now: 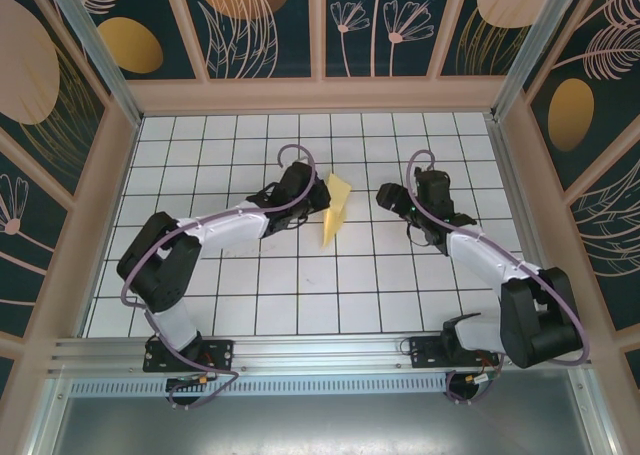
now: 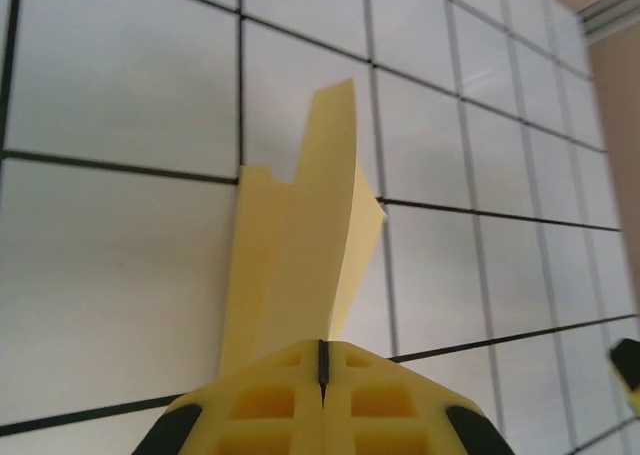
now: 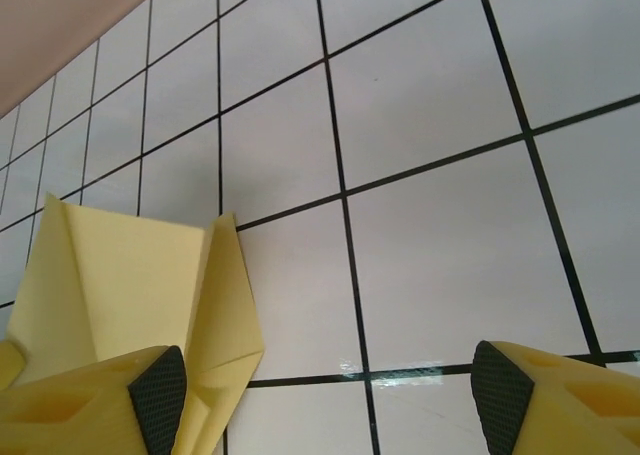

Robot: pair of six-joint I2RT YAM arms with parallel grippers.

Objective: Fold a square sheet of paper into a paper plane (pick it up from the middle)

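Pale yellow, part-folded, likely light and limp: paper plane over the middle of the worktop. Pinched at one end by left claw, clamped fully together. Right claw gaping wide, holding nothing, near the paper's right side. Probably creases easily; best gripped along stiff folded layers.
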